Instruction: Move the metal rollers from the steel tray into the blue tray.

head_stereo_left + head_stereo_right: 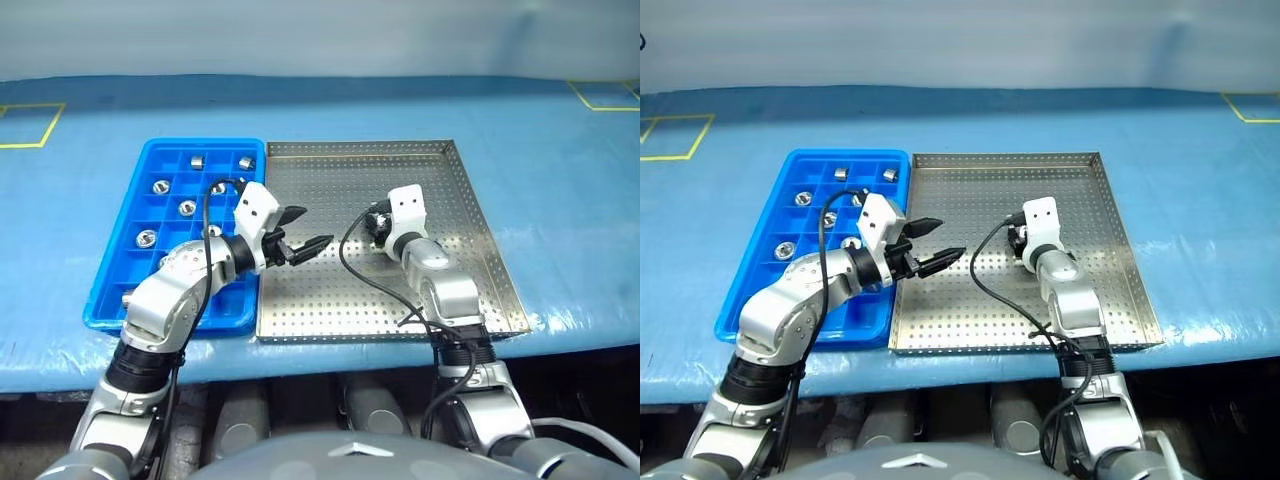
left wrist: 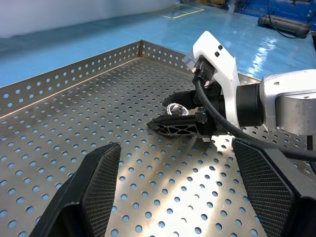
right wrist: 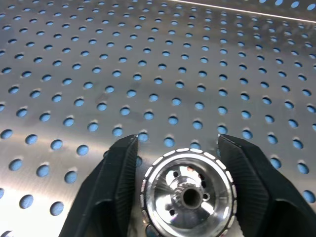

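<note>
Closest to my right wrist camera sits a metal roller (image 3: 187, 195), its hollow face turned toward me, between the two black fingers (image 3: 116, 185) of my right end effector (image 1: 377, 226), which are still closing on it. They are at its ribbed sides, but the grip has not yet closed on it, low over the floor of the steel tray (image 1: 320, 300); I cannot tell whether the roller has left the perforated metal yet.

The blue tabletop (image 1: 560, 170) carries both trays side by side and touching, which keeps the carry short. The steel tray lies on my right; I see no other roller on its floor, so I take this one to be the last. The blue tray (image 1: 165, 320) lies on my left, and several rollers (image 1: 187, 208) already sit one to a cell in its farther rows, the cells keeping them from rolling about.

My left end effector (image 1: 300, 232) hangs over the seam between the trays, pointing toward the right one, its fingers spread wide and holding nothing. I read that as waiting, either for a handover or simply clear of the grasp.
</note>
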`<act>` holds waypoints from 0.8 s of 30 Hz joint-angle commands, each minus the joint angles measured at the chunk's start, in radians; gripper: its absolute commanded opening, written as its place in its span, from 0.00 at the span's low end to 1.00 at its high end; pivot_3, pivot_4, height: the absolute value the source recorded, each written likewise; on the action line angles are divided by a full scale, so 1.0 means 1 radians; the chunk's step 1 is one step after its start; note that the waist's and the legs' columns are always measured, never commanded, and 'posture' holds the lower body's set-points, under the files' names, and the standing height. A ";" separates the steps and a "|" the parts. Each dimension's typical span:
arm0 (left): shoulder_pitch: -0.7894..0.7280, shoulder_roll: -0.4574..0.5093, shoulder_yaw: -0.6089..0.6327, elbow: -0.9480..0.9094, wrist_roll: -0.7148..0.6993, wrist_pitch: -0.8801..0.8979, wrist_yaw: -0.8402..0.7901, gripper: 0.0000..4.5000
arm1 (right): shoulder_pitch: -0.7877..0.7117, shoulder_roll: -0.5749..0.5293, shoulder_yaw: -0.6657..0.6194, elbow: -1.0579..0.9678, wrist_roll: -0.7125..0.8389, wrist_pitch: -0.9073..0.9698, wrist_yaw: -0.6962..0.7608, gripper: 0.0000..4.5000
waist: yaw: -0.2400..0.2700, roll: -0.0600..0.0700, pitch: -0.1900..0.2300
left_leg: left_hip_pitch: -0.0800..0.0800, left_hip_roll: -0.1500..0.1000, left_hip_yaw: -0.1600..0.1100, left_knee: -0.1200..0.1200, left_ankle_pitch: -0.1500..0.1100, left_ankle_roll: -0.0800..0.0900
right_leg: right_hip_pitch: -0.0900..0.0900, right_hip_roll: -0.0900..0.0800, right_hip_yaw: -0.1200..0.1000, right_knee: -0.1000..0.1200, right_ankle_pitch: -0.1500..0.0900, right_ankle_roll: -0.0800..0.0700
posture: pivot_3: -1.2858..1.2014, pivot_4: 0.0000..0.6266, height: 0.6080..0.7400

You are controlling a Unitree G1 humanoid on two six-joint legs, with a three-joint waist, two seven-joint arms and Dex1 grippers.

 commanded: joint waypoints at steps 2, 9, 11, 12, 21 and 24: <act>-0.004 0.002 0.023 -0.050 -0.009 -0.002 0.004 0.89 | 0.033 -0.001 0.009 -0.159 0.009 0.049 0.003 0.39 | 0.008 0.000 0.000 | 0.000 0.000 0.000 0.000 0.000 0.000 | 0.000 0.000 0.000 0.000 0.000 0.000 | 0.51 0.24 1.00; -0.004 0.006 0.033 -0.069 -0.019 0.001 0.005 0.89 | 0.031 -0.013 0.072 -0.433 0.017 0.164 0.034 0.39 | 0.011 0.000 0.000 | 0.000 0.000 0.000 0.000 0.000 0.000 | 0.000 0.000 0.000 0.000 0.000 0.001 | 0.50 0.24 1.00; 0.003 0.011 0.055 -0.089 -0.026 -0.005 0.010 0.89 | 0.004 -0.006 0.101 -0.486 0.028 0.188 0.049 0.39 | 0.010 0.000 0.000 | 0.000 0.000 0.000 0.000 0.000 0.000 | 0.000 0.000 0.000 0.000 -0.001 0.002 | 0.51 0.24 1.00; 0.010 0.012 0.072 -0.103 -0.033 -0.008 0.013 0.89 | -0.012 0.001 0.119 -0.502 0.031 0.196 0.055 0.39 | 0.009 0.000 0.000 | 0.000 0.000 0.000 0.000 0.000 0.000 | 0.000 0.000 0.000 0.000 -0.001 0.002 | 0.51 0.24 1.00; 0.187 0.087 0.292 -0.305 -0.082 0.022 0.083 0.89 | -0.139 0.075 0.246 -0.400 0.040 0.165 0.091 0.39 | 0.030 0.000 0.000 | 0.000 0.001 -0.001 0.000 0.000 0.000 | 0.000 0.000 -0.001 0.000 0.000 0.000 | 0.58 0.24 1.00; 0.288 0.101 0.389 -0.389 -0.118 0.039 0.113 0.89 | -0.169 0.097 0.283 -0.355 0.053 0.147 0.127 0.39 | 0.053 -0.001 0.000 | 0.000 0.001 -0.001 -0.001 0.000 0.000 | -0.001 0.000 -0.002 0.000 0.000 0.000 | 0.60 0.24 1.00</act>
